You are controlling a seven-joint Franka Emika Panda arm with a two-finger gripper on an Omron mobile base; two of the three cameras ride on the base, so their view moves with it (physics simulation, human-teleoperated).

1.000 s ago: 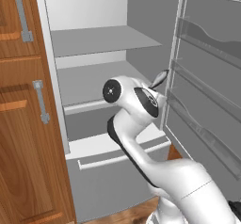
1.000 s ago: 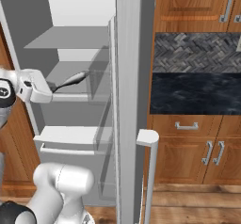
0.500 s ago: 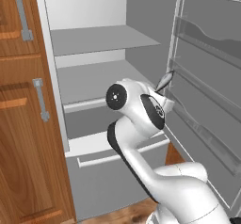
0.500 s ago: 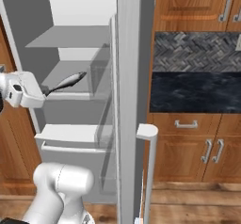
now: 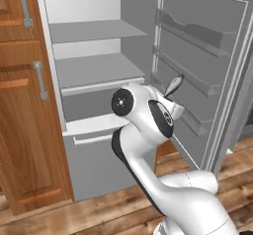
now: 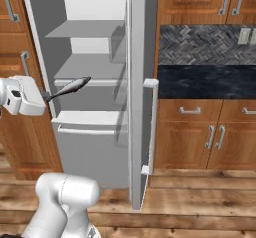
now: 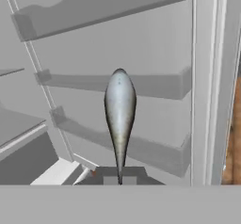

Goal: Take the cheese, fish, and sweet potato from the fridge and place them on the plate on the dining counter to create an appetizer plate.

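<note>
My gripper [image 7: 120, 177] is shut on the thin tail of the fish [image 7: 120, 106], a slender dark grey body pointing away from the hand. The fish [image 6: 70, 87] hangs in the air just in front of the open fridge [image 6: 85, 66], and it [image 5: 174, 85] lies close to the door racks [image 5: 190, 78]. The fridge shelves [image 5: 96, 67] look bare. The cheese, sweet potato, plate and dining counter are out of view.
The open fridge door [image 6: 141, 97] stands edge-on to the right of my arm. Wooden cabinets [image 5: 22, 110] flank the fridge on the left. A black wall counter [image 6: 207, 81] over wooden drawers lies to the right, with wood floor [image 6: 190, 207] below.
The whole picture has shifted, so the base has moved. The fish stays in the shut gripper and now sits a little further out from the shelves, near the door racks.
</note>
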